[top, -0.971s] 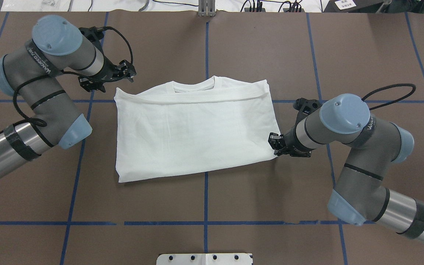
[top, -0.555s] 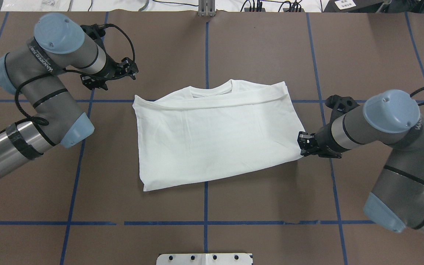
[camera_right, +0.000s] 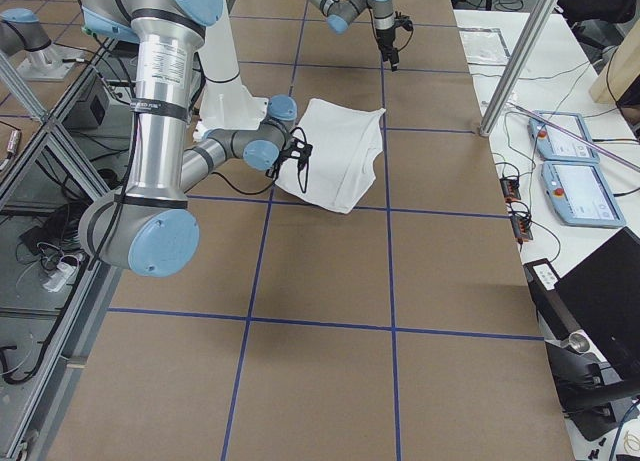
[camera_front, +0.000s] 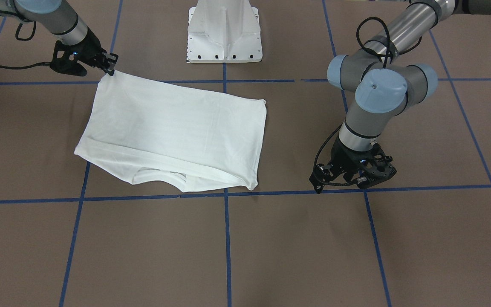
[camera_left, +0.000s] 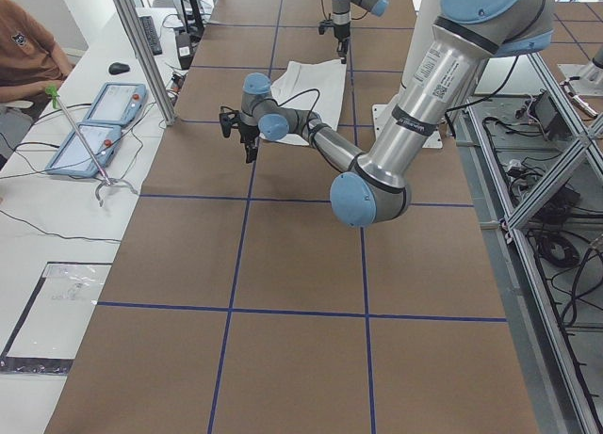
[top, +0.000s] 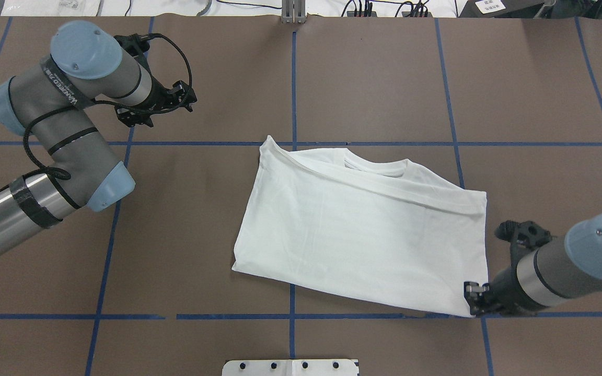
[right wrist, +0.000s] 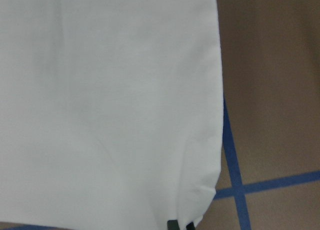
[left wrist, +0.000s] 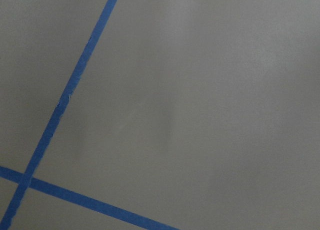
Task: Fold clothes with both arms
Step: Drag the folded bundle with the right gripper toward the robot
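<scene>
Front-facing view first: you've got the shirt [camera_front: 177, 128] folded flat on the matte brown surface [camera_front: 356, 247]. It's soft white cotton with faint creases, and the ribbed collar [camera_front: 160, 175] peeks out at its 6 o'clock edge. The right arm's fingers [camera_front: 110, 68] are clamped on the corner at 11 o'clock. The left arm's fingers [camera_front: 320, 181] hang off at 3 o'clock, well apart from the cloth, but it's too dark a tangle there to read.

Overhead: the right arm [top: 557, 266] is cut off by the frame edge. The left ones look spread apart with nothing in them.

Left wrist: just surface and blue tape lines [left wrist: 55, 120].

Right wrist: smooth fabric, with two black tips barely showing at 6 o'clock.
</scene>
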Robot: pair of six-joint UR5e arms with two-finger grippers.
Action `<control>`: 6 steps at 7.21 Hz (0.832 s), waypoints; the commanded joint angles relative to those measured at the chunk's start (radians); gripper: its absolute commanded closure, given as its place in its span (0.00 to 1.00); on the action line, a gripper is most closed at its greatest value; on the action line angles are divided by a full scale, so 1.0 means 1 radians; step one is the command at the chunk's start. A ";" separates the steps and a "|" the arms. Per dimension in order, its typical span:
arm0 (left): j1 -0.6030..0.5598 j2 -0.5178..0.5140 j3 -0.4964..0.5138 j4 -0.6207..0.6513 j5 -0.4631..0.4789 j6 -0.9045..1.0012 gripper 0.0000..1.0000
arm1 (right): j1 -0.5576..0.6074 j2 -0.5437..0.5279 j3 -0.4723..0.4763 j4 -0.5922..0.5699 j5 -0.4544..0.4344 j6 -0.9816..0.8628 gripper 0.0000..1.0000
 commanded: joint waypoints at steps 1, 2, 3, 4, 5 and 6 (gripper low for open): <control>0.001 0.002 -0.001 0.000 0.007 0.001 0.01 | -0.231 -0.026 0.032 0.002 0.006 0.124 1.00; 0.003 0.002 -0.001 0.000 0.009 0.001 0.01 | -0.297 -0.025 0.032 0.002 -0.013 0.132 1.00; 0.001 0.004 -0.001 -0.002 0.007 0.003 0.01 | -0.344 -0.025 0.032 0.005 -0.020 0.132 0.48; 0.003 0.001 0.000 -0.009 0.007 0.004 0.01 | -0.353 -0.010 0.033 0.008 -0.023 0.138 0.00; 0.003 0.000 0.002 -0.026 0.006 0.003 0.01 | -0.332 0.029 0.029 0.008 -0.027 0.138 0.00; 0.004 0.000 0.000 -0.043 0.004 0.006 0.01 | -0.273 0.090 0.027 0.008 -0.037 0.137 0.00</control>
